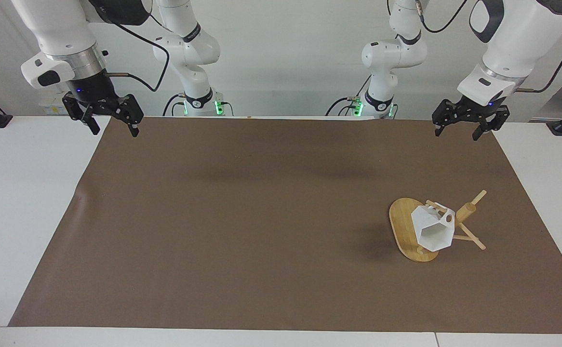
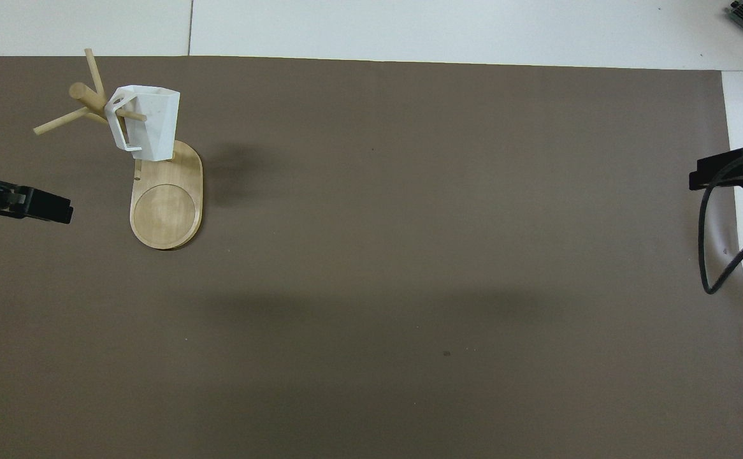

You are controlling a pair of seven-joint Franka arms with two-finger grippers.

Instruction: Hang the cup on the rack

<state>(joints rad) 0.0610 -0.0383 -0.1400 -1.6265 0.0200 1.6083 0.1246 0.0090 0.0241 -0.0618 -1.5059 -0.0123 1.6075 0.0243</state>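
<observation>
Over the mat's corner at my left arm's end, my left gripper [image 1: 464, 126] hangs with jaws wide and empty. My right gripper [image 1: 110, 122] hangs likewise, jaws wide, over the corner at the right arm's end, and waits. Out from the left jaws, farther from my bases, stands the rack [image 1: 408, 226]. The cup [image 1: 433, 230] hangs by its handle on a peg. My left arm is the nearer one.
</observation>
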